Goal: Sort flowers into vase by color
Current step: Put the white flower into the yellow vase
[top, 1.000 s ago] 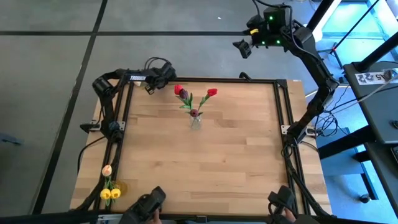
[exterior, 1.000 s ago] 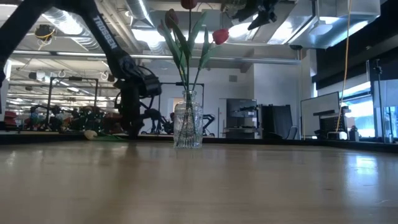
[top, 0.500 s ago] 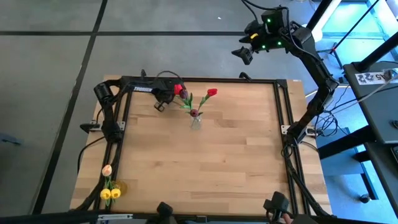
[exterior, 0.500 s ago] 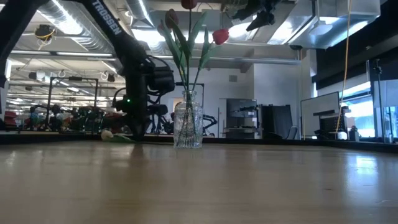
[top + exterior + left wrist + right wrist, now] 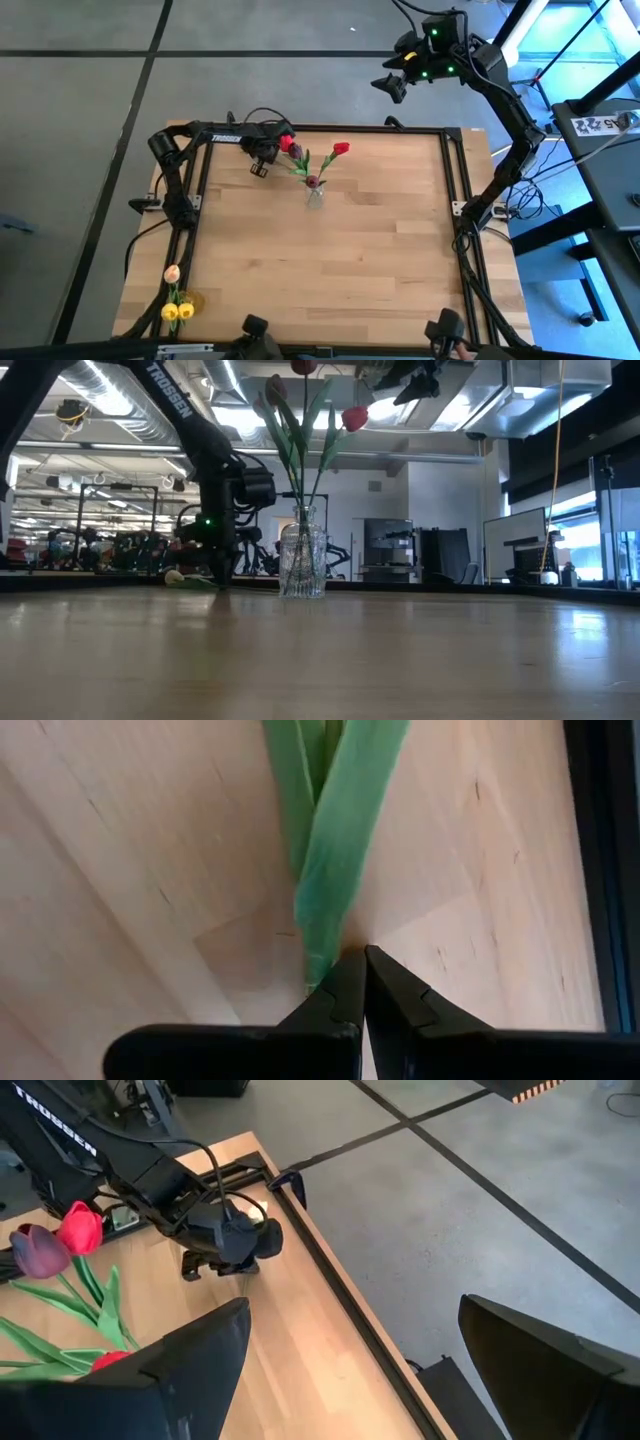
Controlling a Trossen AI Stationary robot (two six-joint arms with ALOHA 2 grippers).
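Wooden table (image 5: 330, 250) with a black frame, its near edge cut off at the bottom of the high view. White lettering "TROSSEN" readable on the left arm (image 5: 170, 392) in the low view and on the same arm in the right wrist view; a smaller white label on that arm in the high view reads the same. Printed marker sheet (image 5: 598, 124) on a side stand at 3 o'clock, characters not legible.

Clear glass vase (image 5: 315, 194) standing upright toward 12 o'clock of the table, holding flowers: two red heads (image 5: 340, 148), two dark maroon (image 5: 296, 152), on green stems. Topmost head cropped by the upper edge of the low view.

Left end effector (image 5: 262, 160) at about 11 o'clock, just beside the vase's blooms, fingers pressed together. Broad green leaf (image 5: 325, 850) just ahead of the closed tips in the left wrist view; contact or grip on it not discernible.

Right end effector (image 5: 392, 83) raised beyond the table's far edge at about 1 o'clock, fingers spread wide, nothing between them.

Yellow and cream flowers (image 5: 177, 305) at about 7 o'clock on the table's left rim, well apart from the vase; any container under them hard to make out. Another bloom (image 5: 176, 577) lying low behind the left arm in the low view, colour unclear.
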